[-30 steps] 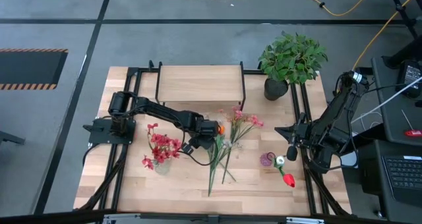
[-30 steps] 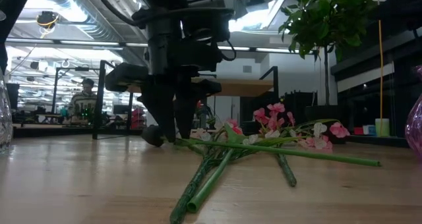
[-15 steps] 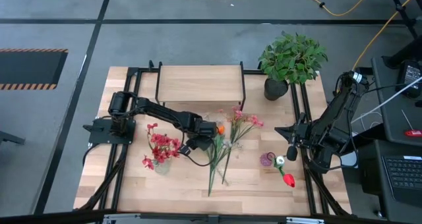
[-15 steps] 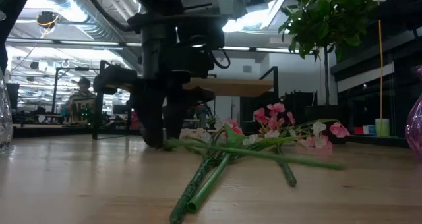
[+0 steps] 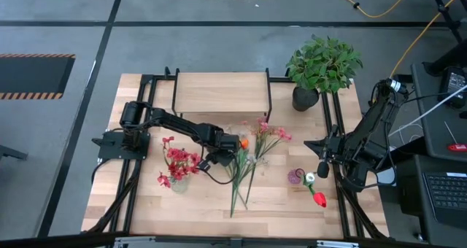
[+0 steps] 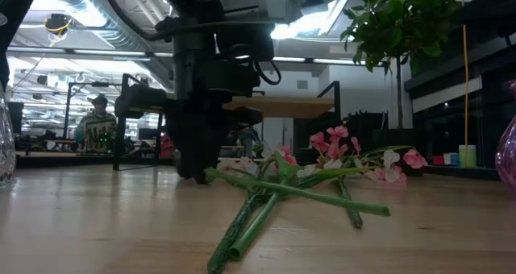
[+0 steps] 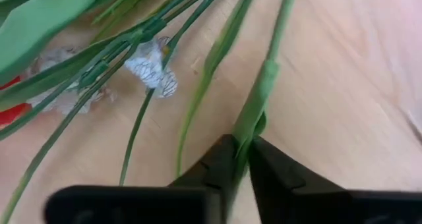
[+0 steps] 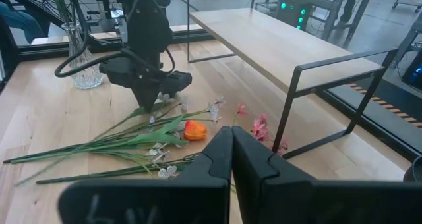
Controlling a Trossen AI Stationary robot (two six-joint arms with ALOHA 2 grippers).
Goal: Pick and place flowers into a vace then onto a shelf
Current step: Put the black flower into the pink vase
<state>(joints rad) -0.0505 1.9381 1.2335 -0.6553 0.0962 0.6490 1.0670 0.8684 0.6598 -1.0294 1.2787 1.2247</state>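
One flower stem (image 7: 262,95) between left jaws

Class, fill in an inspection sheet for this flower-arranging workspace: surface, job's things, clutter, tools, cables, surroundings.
Surface: wooden table.
Job's things: loose flowers lie mid-table; glass vase already holds red blooms; shelf bare.
Clutter: potted plant; purple vase with red flower standing in it.
Tools: left tool shut on a green stem; right tool shut, parked at the right edge.
Cables: yellow cable on the floor.
Surroundings: person in the background.
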